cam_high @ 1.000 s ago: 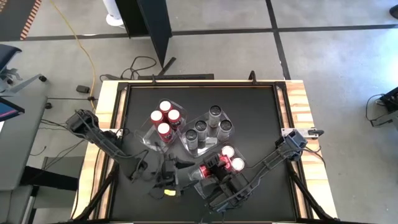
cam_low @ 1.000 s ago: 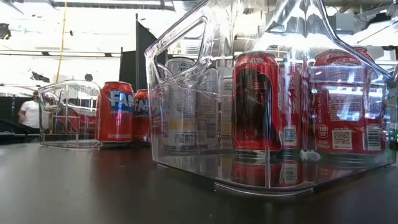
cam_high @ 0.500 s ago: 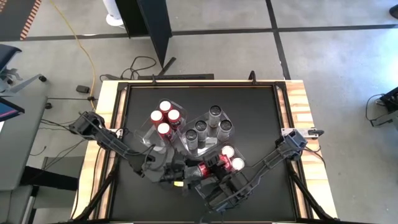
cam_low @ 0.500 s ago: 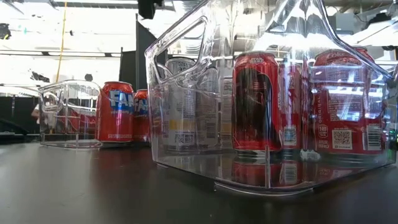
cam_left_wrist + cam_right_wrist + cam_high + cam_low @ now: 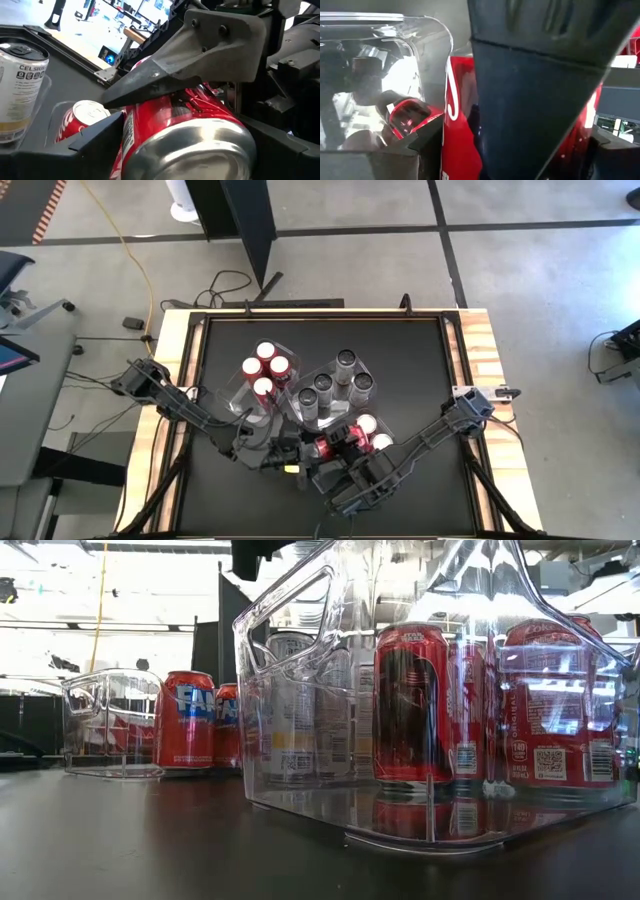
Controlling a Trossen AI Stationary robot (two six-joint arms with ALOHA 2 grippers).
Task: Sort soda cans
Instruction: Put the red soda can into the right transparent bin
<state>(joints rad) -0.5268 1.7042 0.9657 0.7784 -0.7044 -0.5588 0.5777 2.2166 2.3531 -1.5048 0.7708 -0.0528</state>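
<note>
Right gripper (image 5: 330,448) clamped on a red soda can (image 5: 322,448) lying sideways above the surface's middle, beside the clear tray (image 5: 372,432) with two upright red cans. Left gripper (image 5: 300,455) spread wide around that same can's other end, fingers (image 5: 200,55) flanking it. Remaining cans upright in two further trays toward mid-surface.

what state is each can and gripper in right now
tipped red can, on its side between both grippers
right gripper, shut on tipped red can
left gripper, open around it
four red cans, upright in left tray
silver cans, upright in middle tray
two red cans, upright in near tray
</note>
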